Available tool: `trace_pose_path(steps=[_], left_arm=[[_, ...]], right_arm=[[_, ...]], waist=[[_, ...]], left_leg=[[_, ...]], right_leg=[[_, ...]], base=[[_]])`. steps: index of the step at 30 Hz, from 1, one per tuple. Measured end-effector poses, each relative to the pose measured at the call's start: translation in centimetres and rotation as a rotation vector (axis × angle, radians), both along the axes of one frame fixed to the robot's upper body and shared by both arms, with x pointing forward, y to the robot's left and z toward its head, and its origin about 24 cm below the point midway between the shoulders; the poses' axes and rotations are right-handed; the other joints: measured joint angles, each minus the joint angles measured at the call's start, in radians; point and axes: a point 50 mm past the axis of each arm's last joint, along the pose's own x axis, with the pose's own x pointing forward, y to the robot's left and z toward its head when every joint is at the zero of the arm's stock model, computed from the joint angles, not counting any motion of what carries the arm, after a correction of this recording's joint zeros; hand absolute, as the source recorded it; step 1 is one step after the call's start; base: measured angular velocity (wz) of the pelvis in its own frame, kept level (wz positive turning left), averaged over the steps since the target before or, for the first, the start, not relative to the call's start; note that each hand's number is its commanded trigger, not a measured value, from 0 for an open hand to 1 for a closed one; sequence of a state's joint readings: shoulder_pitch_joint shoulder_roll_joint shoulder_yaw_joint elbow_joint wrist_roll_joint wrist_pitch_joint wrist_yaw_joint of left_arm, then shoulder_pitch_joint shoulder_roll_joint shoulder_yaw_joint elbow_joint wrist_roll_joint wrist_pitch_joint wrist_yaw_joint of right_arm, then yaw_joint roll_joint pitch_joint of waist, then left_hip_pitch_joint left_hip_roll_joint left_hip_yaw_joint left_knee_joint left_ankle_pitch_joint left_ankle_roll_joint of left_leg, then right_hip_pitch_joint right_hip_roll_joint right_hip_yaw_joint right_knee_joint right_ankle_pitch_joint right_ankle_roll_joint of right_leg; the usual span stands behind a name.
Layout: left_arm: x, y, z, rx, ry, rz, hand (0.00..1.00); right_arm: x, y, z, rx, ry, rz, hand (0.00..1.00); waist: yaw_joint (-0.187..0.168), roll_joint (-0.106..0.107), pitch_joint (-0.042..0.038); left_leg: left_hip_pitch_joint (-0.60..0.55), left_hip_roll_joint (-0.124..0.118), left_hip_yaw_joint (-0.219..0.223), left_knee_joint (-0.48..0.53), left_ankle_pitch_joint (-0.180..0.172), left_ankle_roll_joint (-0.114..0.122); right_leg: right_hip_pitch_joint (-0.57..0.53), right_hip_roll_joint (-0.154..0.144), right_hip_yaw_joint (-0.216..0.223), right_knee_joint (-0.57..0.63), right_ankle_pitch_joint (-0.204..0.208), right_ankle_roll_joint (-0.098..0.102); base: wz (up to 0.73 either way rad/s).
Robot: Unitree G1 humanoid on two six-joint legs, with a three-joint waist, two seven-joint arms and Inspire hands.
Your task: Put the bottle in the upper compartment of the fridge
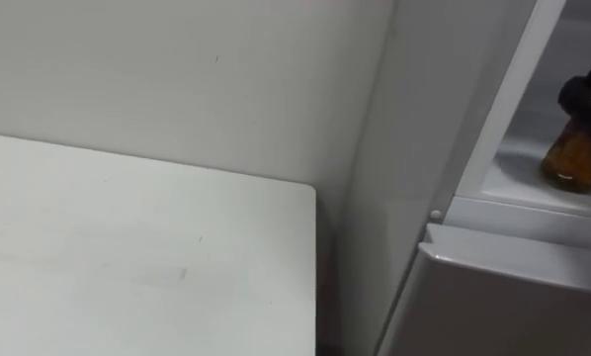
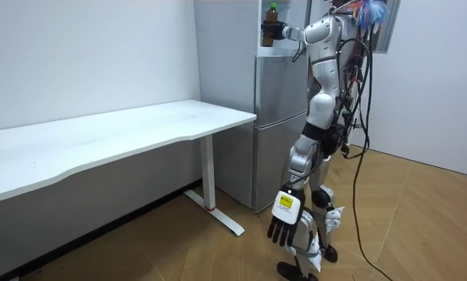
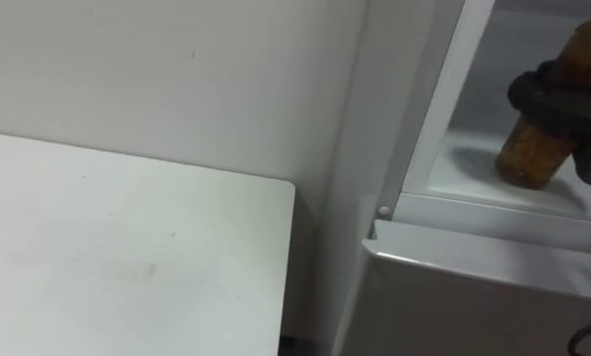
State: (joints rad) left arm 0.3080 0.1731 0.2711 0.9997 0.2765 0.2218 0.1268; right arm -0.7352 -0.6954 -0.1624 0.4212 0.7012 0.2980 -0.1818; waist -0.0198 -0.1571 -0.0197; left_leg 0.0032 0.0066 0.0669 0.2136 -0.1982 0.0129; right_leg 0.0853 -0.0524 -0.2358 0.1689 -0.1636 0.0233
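Note:
An amber bottle (image 3: 531, 153) with a green cap (image 2: 272, 7) stands upright inside the open upper fridge compartment (image 3: 493, 188), its base at or just above the white shelf. My right hand (image 3: 554, 94) is stretched into the compartment, dark fingers curled round the bottle's middle. In the left eye view the bottle (image 1: 577, 160) and right hand (image 1: 590, 94) sit at the far right edge. I stand upright facing the fridge (image 2: 276, 133). My left hand (image 2: 284, 222) hangs low by my leg, fingers relaxed.
The lower fridge door (image 3: 473, 297) is closed below the compartment's sill. A white table (image 1: 127, 247) stands against the wall left of the fridge, with a narrow gap between them. Wooden floor (image 2: 421, 226) lies behind me.

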Motion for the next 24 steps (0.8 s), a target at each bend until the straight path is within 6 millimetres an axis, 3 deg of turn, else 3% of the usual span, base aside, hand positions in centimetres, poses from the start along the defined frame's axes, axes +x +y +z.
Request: trace_pose_path(steps=[11, 19, 21, 22, 24], left_arm=[[0.2, 0.3, 0.3, 0.005, -0.009, -0.002, 0.00], [0.2, 0.3, 0.3, 0.003, -0.008, -0.003, 0.00], [0.3, 0.3, 0.3, 0.003, -0.010, -0.003, 0.00], [0.3, 0.3, 0.3, 0.004, -0.011, -0.003, 0.00], [0.3, 0.3, 0.3, 0.005, -0.011, -0.004, 0.00]], right_arm=[[1.4, 1.2, 0.5, -0.053, 0.046, 0.056, 1.00], [1.6, 1.5, 0.4, -0.113, 0.067, 0.096, 1.00], [1.6, 1.5, 0.4, -0.122, 0.069, 0.098, 0.60], [1.6, 1.5, 0.4, -0.128, 0.072, 0.095, 0.00], [1.6, 1.5, 0.4, -0.130, 0.073, 0.095, 0.00]], waist=[[0.025, -0.003, -0.0016], [0.030, -0.019, -0.0039], [0.029, -0.019, -0.0040], [0.029, -0.019, -0.0039], [0.029, -0.019, -0.0039]], left_leg=[[-0.011, 0.001, -0.010, 0.010, 0.000, 0.000], [-0.023, 0.000, -0.025, 0.022, 0.001, -0.002], [-0.027, -0.001, -0.026, 0.024, 0.001, -0.001], [-0.028, -0.001, -0.026, 0.024, 0.001, -0.002], [-0.028, -0.001, -0.026, 0.025, 0.001, -0.002]], right_leg=[[-0.005, 0.000, -0.014, 0.000, 0.000, 0.000], [-0.004, 0.001, -0.018, 0.000, 0.000, 0.000], [-0.006, 0.001, -0.018, 0.000, 0.000, 0.000], [-0.006, 0.001, -0.018, 0.000, 0.000, 0.000], [-0.006, 0.001, -0.018, 0.000, 0.000, 0.000]], base=[[0.01], [0.05], [0.02], [0.00], [0.00]])
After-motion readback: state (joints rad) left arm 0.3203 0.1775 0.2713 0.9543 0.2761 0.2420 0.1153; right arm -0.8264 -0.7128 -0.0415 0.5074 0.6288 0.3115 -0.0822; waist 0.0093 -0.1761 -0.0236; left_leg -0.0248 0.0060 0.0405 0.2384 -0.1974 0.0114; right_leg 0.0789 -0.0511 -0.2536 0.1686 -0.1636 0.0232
